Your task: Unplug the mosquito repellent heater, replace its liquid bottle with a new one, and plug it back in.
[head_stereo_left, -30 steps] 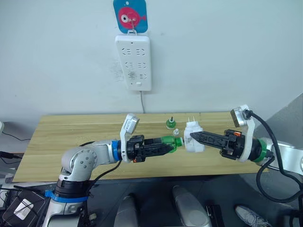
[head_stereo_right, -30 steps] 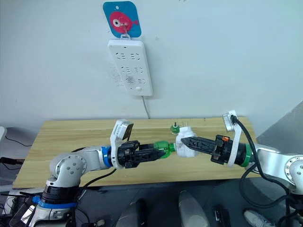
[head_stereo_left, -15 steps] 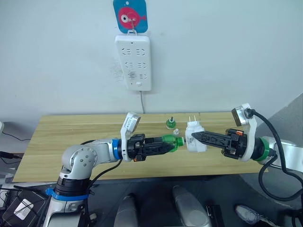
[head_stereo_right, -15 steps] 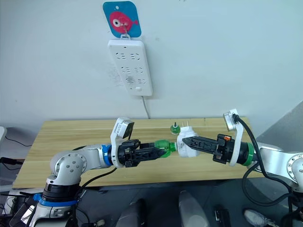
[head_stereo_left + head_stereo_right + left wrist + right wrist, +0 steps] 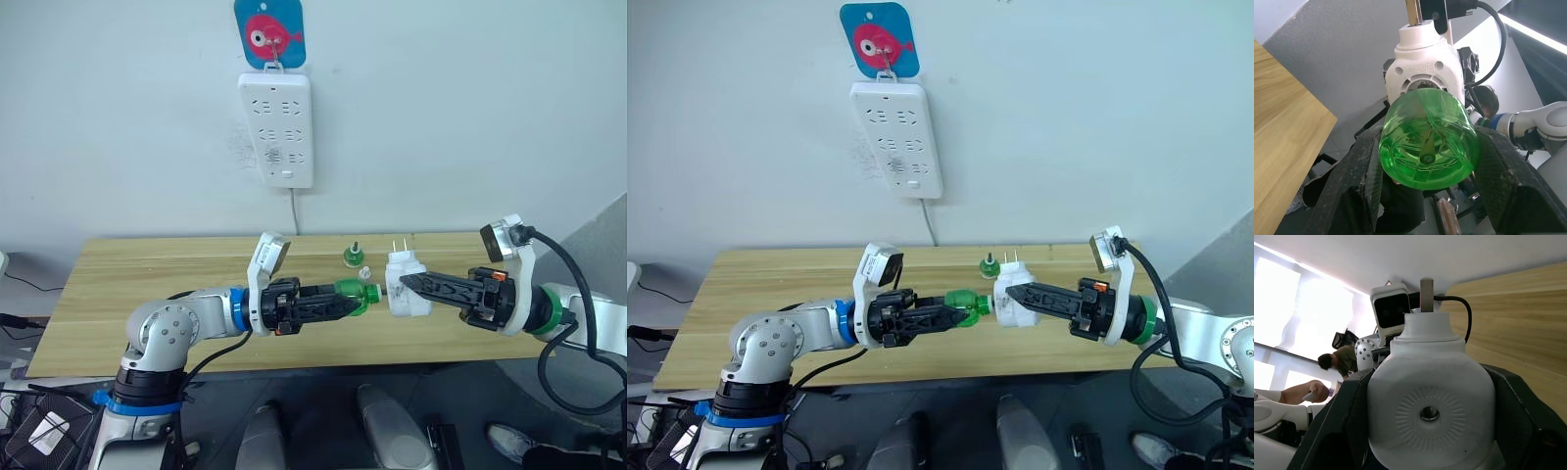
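Mosquito repellent heater (image 5: pixel 406 291): white plug-in unit, unplugged, held in air above worktop (image 5: pixel 147 284) near front edge, prongs level toward rear wall. Right gripper (image 5: pixel 405 283) clamped on its body, bottle socket turned toward left arm.

Green liquid bottle (image 5: pixel 355 292): pinched between fingers of left gripper (image 5: pixel 345 302), lying level, neck at heater socket; seating depth cannot tell. Likely mid-screw step, each arm bracing one part.

Second green bottle (image 5: pixel 353 256): upright on worktop toward rear edge, beyond held pair.

Wall power strip (image 5: pixel 277 129): above worktop, sockets free for re-plugging.
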Available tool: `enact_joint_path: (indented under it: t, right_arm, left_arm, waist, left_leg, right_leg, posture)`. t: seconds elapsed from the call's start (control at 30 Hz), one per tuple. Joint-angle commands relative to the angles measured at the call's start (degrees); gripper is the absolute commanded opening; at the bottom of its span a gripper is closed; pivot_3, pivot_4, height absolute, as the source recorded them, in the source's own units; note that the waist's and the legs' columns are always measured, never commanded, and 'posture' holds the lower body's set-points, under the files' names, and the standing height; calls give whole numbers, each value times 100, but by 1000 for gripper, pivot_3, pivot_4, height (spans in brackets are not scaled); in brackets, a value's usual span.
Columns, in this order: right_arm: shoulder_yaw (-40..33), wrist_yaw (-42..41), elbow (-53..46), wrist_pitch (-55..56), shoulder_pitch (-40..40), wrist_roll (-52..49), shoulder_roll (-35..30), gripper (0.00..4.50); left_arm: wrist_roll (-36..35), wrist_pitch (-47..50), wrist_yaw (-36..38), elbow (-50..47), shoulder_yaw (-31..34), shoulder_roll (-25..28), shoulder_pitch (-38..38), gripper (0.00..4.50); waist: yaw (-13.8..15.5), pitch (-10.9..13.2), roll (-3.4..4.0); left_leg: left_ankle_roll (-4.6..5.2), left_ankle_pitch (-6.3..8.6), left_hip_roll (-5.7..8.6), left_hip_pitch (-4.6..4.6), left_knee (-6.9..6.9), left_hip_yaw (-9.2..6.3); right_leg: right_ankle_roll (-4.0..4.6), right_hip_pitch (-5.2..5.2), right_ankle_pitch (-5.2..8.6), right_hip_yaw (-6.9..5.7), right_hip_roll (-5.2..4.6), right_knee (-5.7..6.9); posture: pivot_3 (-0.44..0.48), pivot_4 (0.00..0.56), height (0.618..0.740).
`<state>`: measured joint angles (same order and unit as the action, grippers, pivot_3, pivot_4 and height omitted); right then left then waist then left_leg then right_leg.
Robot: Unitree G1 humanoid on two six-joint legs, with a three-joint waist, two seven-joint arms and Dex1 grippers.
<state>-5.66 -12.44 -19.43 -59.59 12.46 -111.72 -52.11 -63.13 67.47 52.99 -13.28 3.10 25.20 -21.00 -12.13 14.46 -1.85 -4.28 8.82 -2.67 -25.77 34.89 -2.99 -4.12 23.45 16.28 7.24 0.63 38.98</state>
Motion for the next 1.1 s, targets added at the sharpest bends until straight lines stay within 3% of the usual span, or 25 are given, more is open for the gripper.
enact_joint_path:
  t: [0.03, 0.7, 1.1]
  right_arm:
    - [-57, 22, 30, -153, -22, -128, -103, 2951]
    - [33, 80, -271, -55, 132, -128, 276, 2951]
    - [170, 110, -329, -159, 153, -128, 166, 2951]
  left_arm:
    - [-382, -21, 101, -238, 71, -55, -115, 2310]
    - [373, -787, 270, -411, -503, -18, 102, 2310]
    - [1281, -1896, 491, -540, -994, -62, -4, 2310]
  waist:
    - [0, 0, 0]
    - [2, 0, 0]
    - [10, 0, 0]
  left_leg:
    - [0, 0, 0, 0, 0, 0]
    - [0, 0, 0, 0, 1, 0]
    - [0, 0, 0, 0, 1, 1]
  right_leg:
    - [0, 0, 0, 0, 0, 0]
    - [0, 0, 0, 1, 0, 0]
    - [0, -1, 0, 2, 0, 0]
  posture:
    - [-284, 216, 740]
    - [-282, 223, 740]
    - [-283, 225, 740]
